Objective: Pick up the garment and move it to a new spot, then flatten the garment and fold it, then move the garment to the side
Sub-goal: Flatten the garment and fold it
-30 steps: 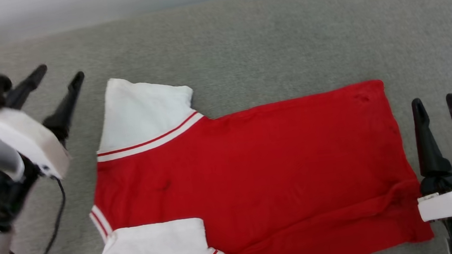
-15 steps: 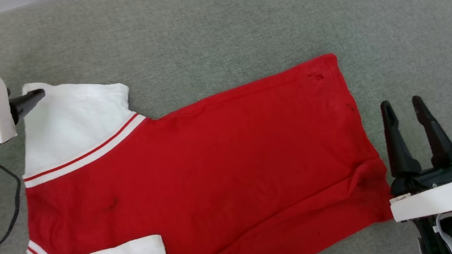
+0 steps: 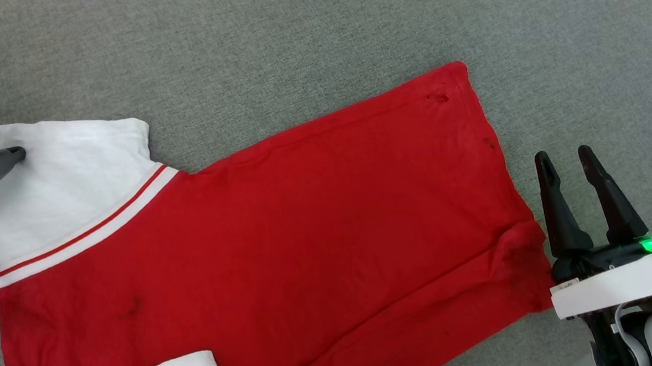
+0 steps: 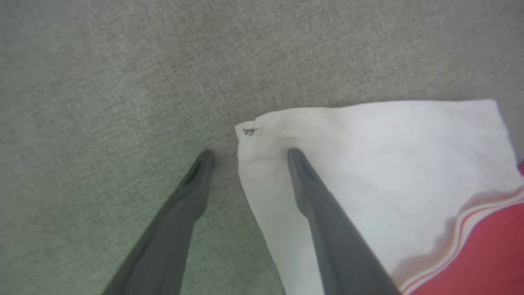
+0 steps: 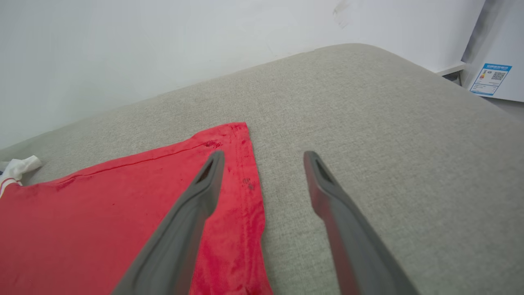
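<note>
Garment flat; left gripper straddling sleeve corner, right gripper beside hem.

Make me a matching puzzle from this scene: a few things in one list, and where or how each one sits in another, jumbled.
Things:
1. left gripper
2. right gripper
3. blue label
4. garment

Places and states:
a. on a white panel beyond the grey cushion
b. open, beside the red hem
c. open, fingers astride the white sleeve's corner
d. spread out on the cushion

Pairs: 1-c, 2-b, 3-a, 4-d
</note>
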### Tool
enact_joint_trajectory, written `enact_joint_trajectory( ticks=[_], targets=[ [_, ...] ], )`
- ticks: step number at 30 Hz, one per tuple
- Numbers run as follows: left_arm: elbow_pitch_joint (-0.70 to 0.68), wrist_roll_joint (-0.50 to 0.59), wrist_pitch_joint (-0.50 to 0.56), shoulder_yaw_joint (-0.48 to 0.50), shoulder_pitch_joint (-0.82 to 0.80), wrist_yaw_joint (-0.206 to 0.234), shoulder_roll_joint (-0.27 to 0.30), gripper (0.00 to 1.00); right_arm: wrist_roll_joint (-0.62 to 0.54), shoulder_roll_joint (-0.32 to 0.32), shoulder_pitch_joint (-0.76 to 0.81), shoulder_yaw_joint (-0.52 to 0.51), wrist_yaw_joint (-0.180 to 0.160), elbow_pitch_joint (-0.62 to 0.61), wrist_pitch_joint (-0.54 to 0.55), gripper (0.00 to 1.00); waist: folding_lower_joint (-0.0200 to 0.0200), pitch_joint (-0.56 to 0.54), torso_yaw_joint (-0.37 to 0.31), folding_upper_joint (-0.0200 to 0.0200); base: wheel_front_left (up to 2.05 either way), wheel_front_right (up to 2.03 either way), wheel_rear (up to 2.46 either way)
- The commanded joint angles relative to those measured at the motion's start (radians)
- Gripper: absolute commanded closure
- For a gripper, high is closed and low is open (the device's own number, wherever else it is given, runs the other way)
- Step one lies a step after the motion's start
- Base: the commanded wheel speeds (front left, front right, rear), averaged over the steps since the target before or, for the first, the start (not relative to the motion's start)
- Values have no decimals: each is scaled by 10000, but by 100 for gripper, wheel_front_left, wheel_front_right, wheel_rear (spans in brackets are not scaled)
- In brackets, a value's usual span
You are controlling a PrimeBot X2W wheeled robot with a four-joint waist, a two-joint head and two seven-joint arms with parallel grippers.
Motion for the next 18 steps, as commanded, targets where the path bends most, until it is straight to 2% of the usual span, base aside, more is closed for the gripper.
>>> enact_joint_trajectory(
  ticks=[1, 4, 11, 15, 18],
  targets=[
    [82, -257, 147, -179, 448, -28, -310, 100, -31, 55, -216, -23, -4, 68, -51, 0, 0, 13, 10, -1, 0, 0, 0],
    [25, -300, -239, -20, 474, 37, -441, 100, -222, 8, -201, -50, -4, 117, -70, 0, 0, -85, 67, -1, 0, 0, 0],
    [-237, -41, -1348, -23, 507, -308, -614, 100, -483, -422, -69, -348, -4, -142, 525, 0, 0, -782, 569, -1, 0, 0, 0],
    [-668, -89, -1788, -245, 621, -569, -851, 100, -618, -1061, -81, -467, -4, -519, 1654, 0, 0, -1297, 1071, -1, 0, 0, 0],
    [-1213, -180, -1977, -498, 777, -720, -1006, 100, -544, -1620, -78, -545, -4, -885, 2970, 0, 0, -1646, 1534, -1, 0, 0, 0]
  ],
)
